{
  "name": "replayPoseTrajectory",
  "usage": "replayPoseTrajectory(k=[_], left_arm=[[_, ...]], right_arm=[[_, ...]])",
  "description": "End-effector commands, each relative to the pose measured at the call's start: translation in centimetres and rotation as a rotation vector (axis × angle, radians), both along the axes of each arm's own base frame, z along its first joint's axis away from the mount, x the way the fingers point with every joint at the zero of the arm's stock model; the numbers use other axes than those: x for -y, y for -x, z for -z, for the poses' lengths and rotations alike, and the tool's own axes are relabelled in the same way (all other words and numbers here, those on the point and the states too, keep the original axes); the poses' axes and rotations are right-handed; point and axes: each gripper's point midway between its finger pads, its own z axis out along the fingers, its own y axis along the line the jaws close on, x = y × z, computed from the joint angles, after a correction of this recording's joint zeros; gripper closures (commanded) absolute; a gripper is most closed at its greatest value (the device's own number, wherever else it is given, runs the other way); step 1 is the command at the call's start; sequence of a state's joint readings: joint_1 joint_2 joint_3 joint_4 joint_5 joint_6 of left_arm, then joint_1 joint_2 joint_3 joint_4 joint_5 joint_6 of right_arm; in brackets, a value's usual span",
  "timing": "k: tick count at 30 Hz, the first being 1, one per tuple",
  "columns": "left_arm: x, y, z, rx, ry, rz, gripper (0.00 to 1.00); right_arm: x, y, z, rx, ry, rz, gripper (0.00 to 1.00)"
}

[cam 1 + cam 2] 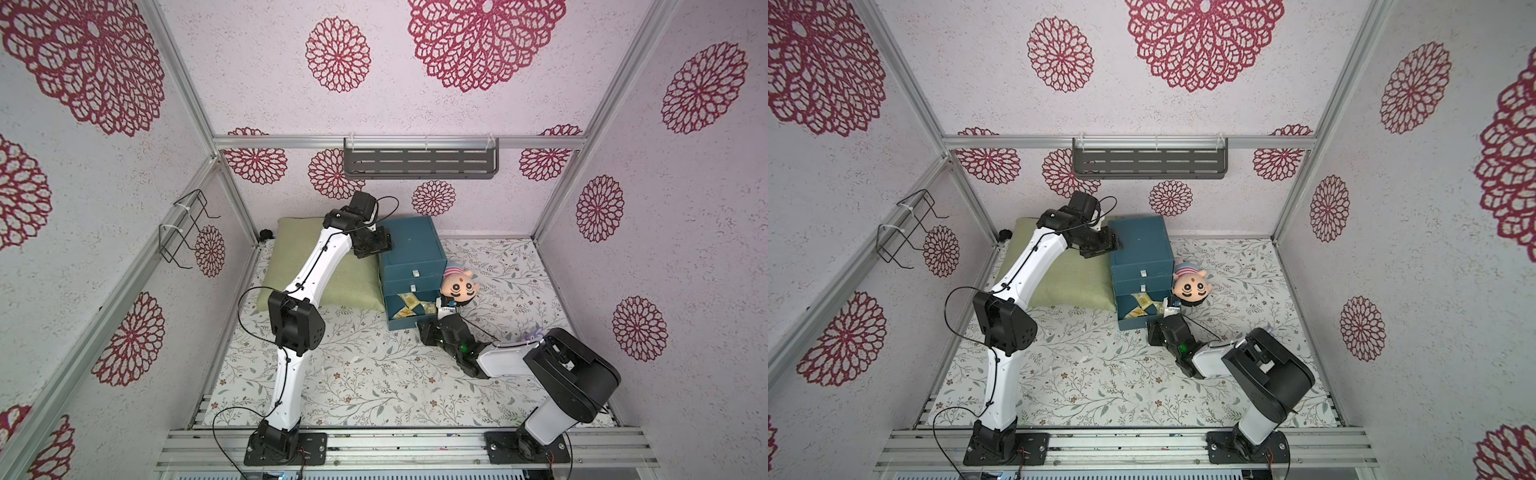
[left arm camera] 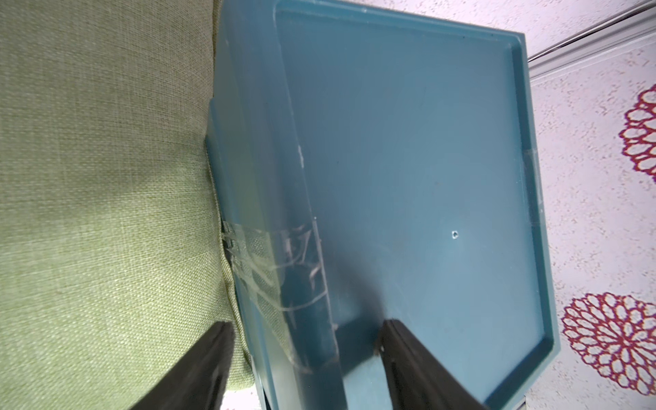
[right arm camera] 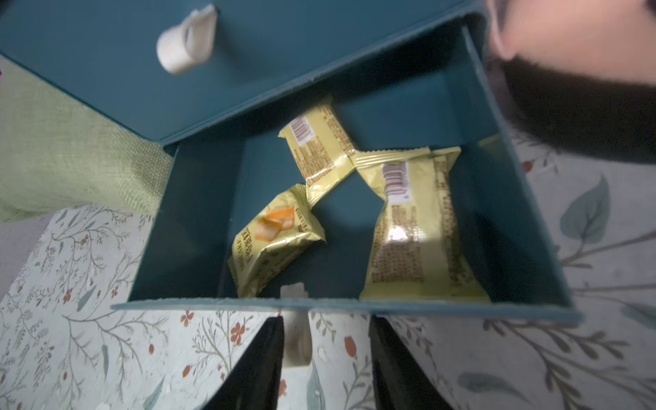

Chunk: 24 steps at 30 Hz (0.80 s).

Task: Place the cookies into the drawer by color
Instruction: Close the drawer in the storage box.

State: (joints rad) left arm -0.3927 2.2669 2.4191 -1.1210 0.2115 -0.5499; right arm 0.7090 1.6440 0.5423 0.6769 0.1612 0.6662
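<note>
In both top views we see the left pincer (image 1: pixel 384 245) at the edge of the chest (image 1: pixel 415 245) top that faces its own arm, with the green cushion (image 1: pixel 357 282) under and behind it. From here we cannot tell how wide it stands. The right pincer (image 1: pixel 426 326) points at the front of the bottom drawer (image 1: pixel 401 327), which stands open. The yellow cookies (image 1: pixel 409 305) lie inside, just beyond its fingertips. A plush toy (image 1: pixel 457 284) sits just beside this pincer, against the chest.

In the left wrist view the left pincer (image 2: pixel 307 323) stands wide, astride the chest's top edge. One finger (image 2: pixel 419 365) is down at the flat top and the other (image 2: pixel 198 369) hangs outside over the cushion. We cannot tell whether either one presses on the chest. Clear tape (image 2: pixel 284 269) crosses the edge just ahead of the tips.

In the right wrist view the right pincer (image 3: pixel 326 319) is partly open, low before the drawer's front wall. The white tab pull (image 3: pixel 296 340) stands between the jaws, touching one finger (image 3: pixel 255 365) and clear of the other (image 3: pixel 397 365), so nothing is clamped. Three yellow cookies lie in the drawer straight ahead, two of them overlapping. The drawer above is shut.
</note>
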Motion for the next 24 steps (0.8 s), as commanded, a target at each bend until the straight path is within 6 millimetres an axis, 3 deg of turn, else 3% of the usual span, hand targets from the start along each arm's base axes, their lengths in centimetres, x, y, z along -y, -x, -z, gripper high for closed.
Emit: replayPoseTrajectory(k=[1, 24], left_arm=[[-1.3, 2.4, 6.6, -0.191, -0.132, 0.011, 0.28], [-1.1, 2.5, 7.1, -0.208, -0.123, 0.019, 0.28]], right_arm=[[-0.2, -2.3, -2.3, 0.062, -0.074, 0.05, 0.55], [-2.1, -7.6, -1.7, 0.044, -0.368, 0.217, 0.55]])
